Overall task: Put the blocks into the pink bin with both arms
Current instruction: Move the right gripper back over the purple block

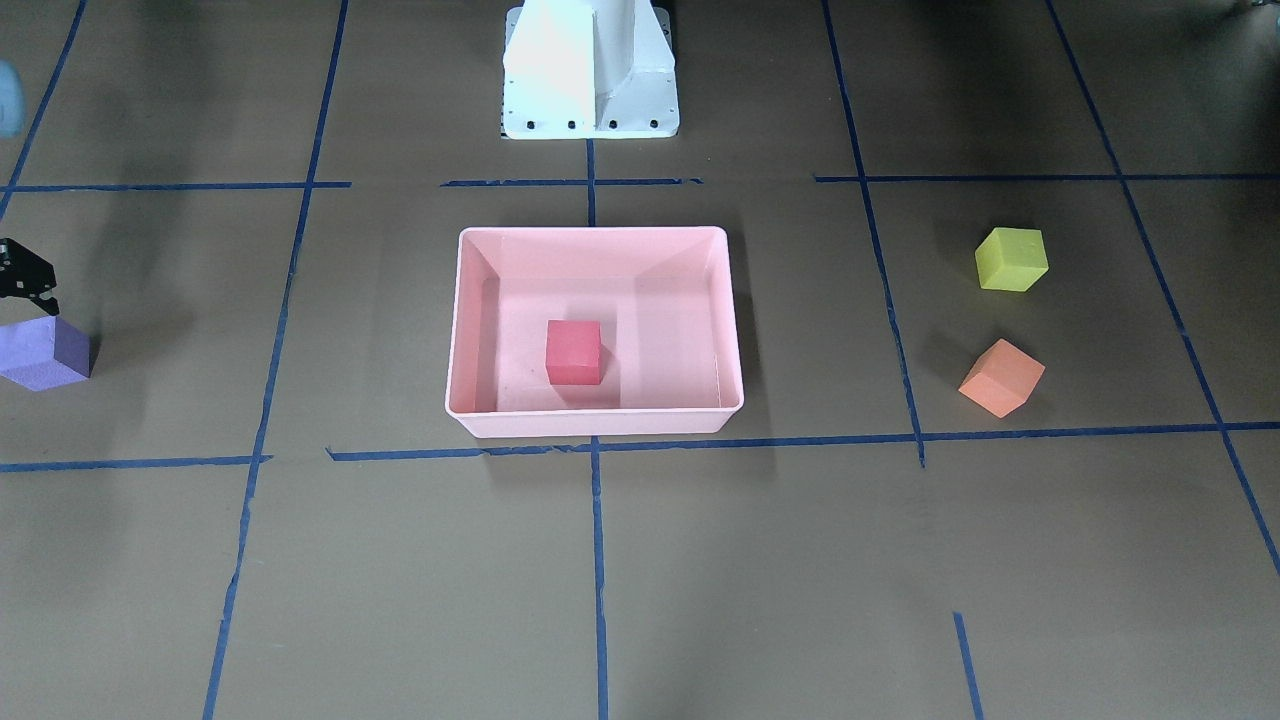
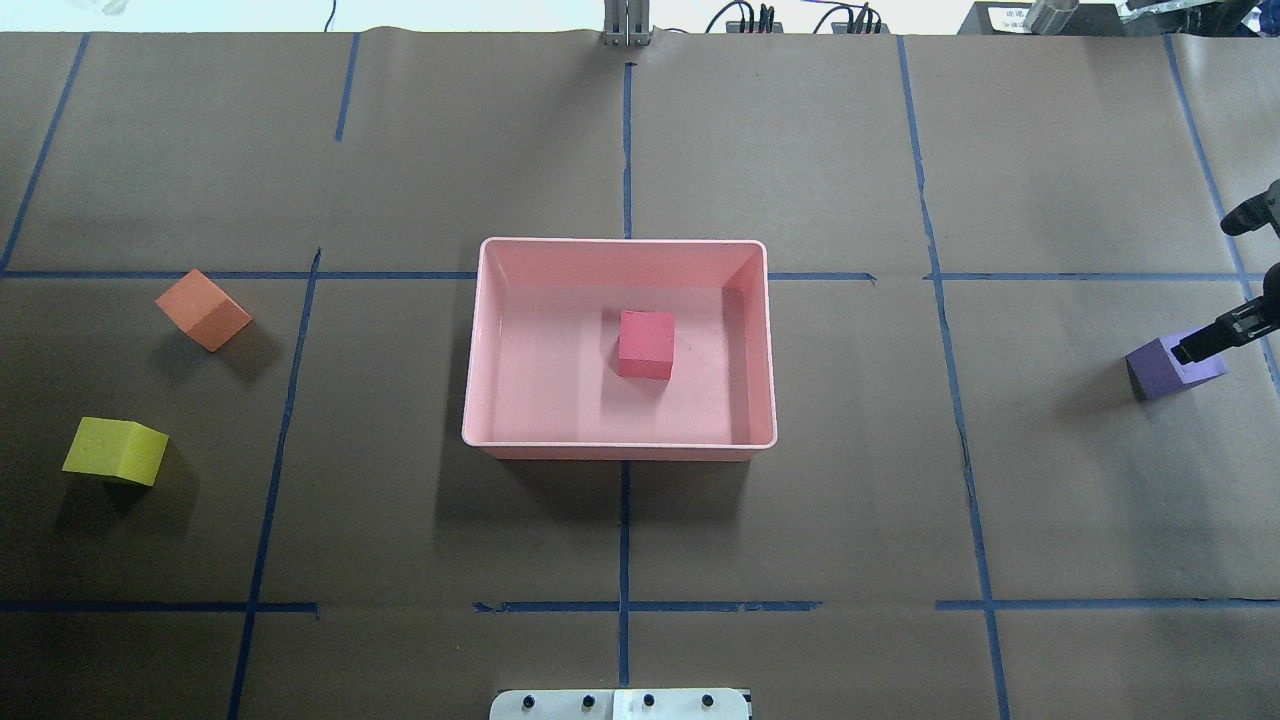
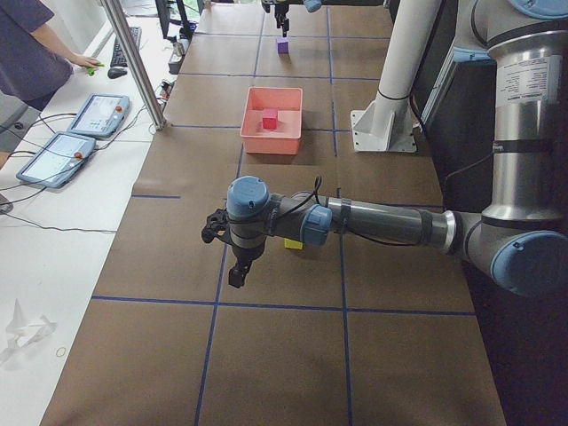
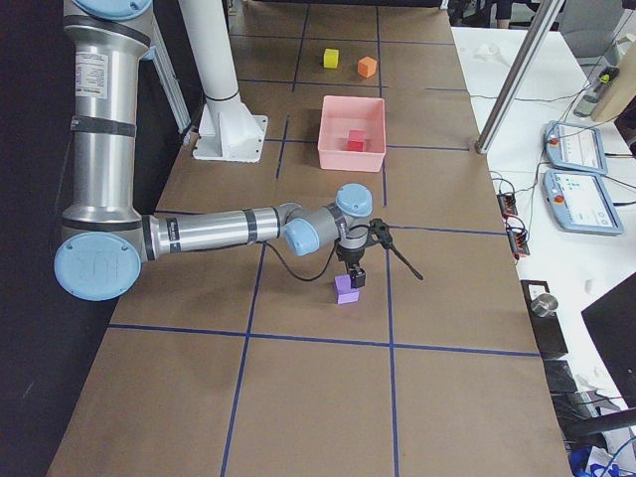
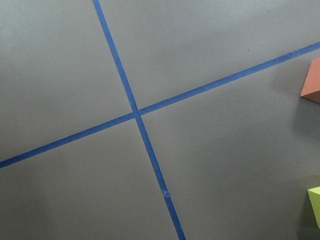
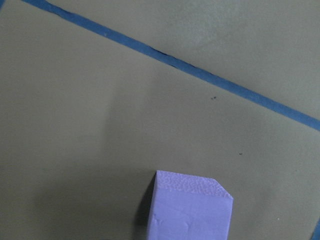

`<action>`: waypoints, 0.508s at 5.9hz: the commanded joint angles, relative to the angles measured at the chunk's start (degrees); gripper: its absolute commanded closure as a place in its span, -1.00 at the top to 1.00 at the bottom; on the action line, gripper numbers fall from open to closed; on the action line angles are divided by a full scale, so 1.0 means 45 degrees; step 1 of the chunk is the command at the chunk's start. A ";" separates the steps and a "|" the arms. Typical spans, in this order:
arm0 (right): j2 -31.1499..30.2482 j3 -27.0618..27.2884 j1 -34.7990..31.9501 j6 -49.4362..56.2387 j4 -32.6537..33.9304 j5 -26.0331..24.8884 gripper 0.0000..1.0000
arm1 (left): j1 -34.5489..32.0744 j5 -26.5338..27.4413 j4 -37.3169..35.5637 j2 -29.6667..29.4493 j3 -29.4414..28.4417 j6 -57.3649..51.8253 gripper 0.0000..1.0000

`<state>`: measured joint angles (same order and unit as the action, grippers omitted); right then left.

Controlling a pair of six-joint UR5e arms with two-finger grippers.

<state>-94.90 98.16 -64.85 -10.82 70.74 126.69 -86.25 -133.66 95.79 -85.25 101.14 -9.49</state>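
The pink bin [image 2: 480, 340] sits mid-table with the red block [image 2: 646, 343] inside it. The purple block [image 2: 1170, 367] rests on the table at the far right; my right gripper [image 2: 1203, 292] hangs just above it and looks open, one finger [image 2: 1215, 335] over the block's top. The right wrist view shows the purple block [image 6: 190, 210] at its lower edge. The orange block [image 2: 203, 309] and yellow-green block [image 2: 116, 451] lie at the left. My left gripper [image 3: 233, 271] shows only in the exterior left view, above the table near the yellow-green block; I cannot tell if it is open.
The white pedestal base [image 1: 590, 70] stands behind the bin. Blue tape lines [image 2: 625, 560] cross the brown table cover. A metal pole [image 3: 133, 62], two tablets [image 3: 75, 133] and an operator [image 3: 35, 44] are beyond the table's far edge.
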 commanded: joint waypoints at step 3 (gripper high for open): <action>0.0151 -0.1048 0.0562 -0.0018 -0.0250 -0.0028 0.99 | -0.0014 -0.0005 0.0001 0.0000 0.0045 0.0000 1.00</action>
<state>-94.52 94.53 -63.17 -10.96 69.69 126.57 -86.28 -133.64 95.80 -85.25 101.32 -9.49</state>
